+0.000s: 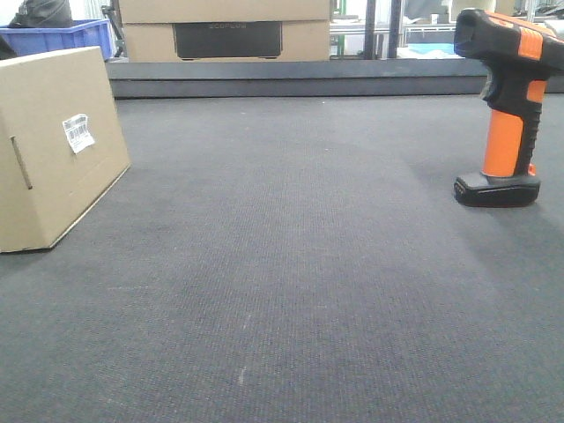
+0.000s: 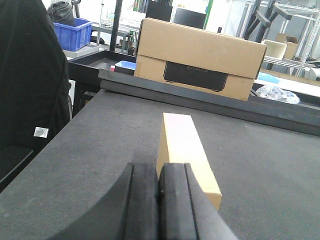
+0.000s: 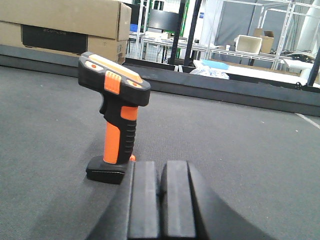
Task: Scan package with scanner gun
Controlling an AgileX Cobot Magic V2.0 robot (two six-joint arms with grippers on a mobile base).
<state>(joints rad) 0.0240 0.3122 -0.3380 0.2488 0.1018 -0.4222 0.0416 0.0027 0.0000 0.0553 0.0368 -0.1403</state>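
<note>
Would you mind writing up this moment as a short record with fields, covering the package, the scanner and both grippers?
package: tan box standing on the left of the dark mat, untouched
label: white barcode label on the side facing the front camera
scanner gun: upright on its black base, right side of the mat, untouched
left gripper: shut, empty, just short of the package
right gripper: shut, empty, just short of the scanner gun
background: larger cardboard box beyond the mat
</note>
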